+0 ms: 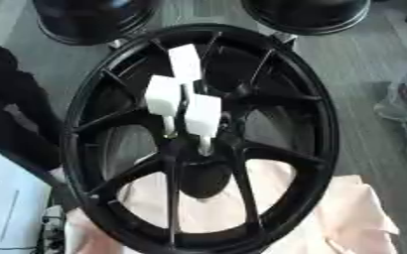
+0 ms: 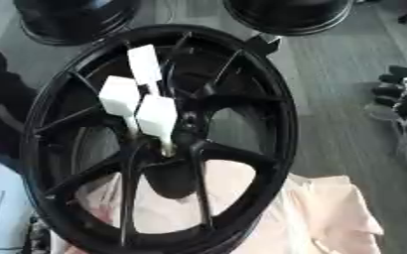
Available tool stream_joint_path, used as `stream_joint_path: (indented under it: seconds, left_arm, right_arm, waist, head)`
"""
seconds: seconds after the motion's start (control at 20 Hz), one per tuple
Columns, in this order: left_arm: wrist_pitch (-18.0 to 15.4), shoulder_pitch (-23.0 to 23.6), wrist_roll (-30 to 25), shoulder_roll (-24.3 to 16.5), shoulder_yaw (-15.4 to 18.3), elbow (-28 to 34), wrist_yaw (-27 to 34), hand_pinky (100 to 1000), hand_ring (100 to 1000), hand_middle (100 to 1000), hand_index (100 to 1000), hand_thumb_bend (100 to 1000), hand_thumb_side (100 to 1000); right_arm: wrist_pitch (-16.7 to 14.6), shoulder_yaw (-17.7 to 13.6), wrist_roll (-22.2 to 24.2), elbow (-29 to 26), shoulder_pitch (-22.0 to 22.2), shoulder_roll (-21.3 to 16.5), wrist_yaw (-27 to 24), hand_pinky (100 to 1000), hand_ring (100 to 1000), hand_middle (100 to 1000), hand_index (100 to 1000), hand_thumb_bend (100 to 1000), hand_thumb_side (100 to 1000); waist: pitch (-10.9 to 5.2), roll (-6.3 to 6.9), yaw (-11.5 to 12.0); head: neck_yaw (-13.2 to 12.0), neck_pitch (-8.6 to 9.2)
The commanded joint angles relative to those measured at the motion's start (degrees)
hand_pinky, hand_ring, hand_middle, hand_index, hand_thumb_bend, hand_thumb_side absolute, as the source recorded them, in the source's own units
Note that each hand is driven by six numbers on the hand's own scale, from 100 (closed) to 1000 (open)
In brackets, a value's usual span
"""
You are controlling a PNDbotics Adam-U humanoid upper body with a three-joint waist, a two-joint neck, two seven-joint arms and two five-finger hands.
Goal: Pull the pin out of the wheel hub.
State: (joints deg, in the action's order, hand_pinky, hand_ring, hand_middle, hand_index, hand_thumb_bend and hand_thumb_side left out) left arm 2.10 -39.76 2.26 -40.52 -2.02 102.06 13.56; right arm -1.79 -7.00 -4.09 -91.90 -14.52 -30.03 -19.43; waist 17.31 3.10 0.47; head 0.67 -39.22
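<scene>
Left eye view showing wheel (image 1: 198,139) standing tilted on pink cloth (image 1: 346,218), three white pins (image 1: 202,115) sticking out of hub (image 1: 194,144). Right hand (image 2: 400,87) waiting at right edge, fingers seeming relaxed, holding nothing. Left hand not showing.

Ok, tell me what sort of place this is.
Probably a wheel workshop or factory floor: a black spoked wheel with white-handled pins in its hub, more black wheels behind it, and a grey floor.

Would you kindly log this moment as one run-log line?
wheel hub: upright on pink cloth | white pins: three seated at centre | right hand: at right edge, apart from hub | left hand: not visible
</scene>
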Motion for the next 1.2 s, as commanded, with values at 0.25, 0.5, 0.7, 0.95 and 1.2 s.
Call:
stream_joint_path:
  seconds: [0.25, 0.5, 0.7, 0.95, 1.2]
  left_arm:
    - [0.97, -8.10, -14.75, -11.89, -4.67, 3.25, -5.90, 676, 801, 727, 768, 433, 489]
    - [0.91, -12.82, -28.64, -14.11, -8.17, 3.52, -11.88, 737, 811, 747, 799, 441, 571]
    - [0.67, -17.12, -46.54, -13.15, -11.25, 2.35, -16.96, 778, 807, 742, 821, 401, 681]
    - [-1.30, -19.82, -54.01, -12.01, -14.62, 0.94, -19.88, 786, 783, 741, 820, 384, 703]
    - [-2.15, -21.21, -54.23, -11.05, -16.99, -0.50, -20.82, 787, 784, 743, 821, 390, 711]
  right_arm:
    - [0.16, -0.16, 0.07, -1.41, 0.06, -2.28, 0.77, 760, 720, 726, 809, 100, 694]
    - [0.22, -0.09, 0.11, -1.62, 0.27, -2.26, 1.09, 761, 720, 727, 809, 100, 698]
    - [0.34, 0.04, 0.14, -1.64, 0.58, -2.24, 1.43, 760, 721, 727, 809, 100, 703]
    - [0.42, 0.18, 0.24, -1.60, 0.67, -2.32, 1.62, 760, 721, 727, 809, 100, 703]
    - [0.44, 0.23, 0.32, -1.52, 0.66, -2.46, 1.59, 760, 721, 727, 809, 100, 701]
  waist:
    - [-0.89, 0.17, -0.03]
    - [-0.67, 0.21, -0.13]
    - [-0.66, 0.18, -0.03]
    - [-0.79, 0.34, -0.01]
    - [-0.99, 0.52, -0.03]
  head:
    - [0.83, 0.63]
    - [1.61, 1.07]
    - [1.37, 0.84]
    - [1.22, 0.70]
    - [1.17, 0.74]
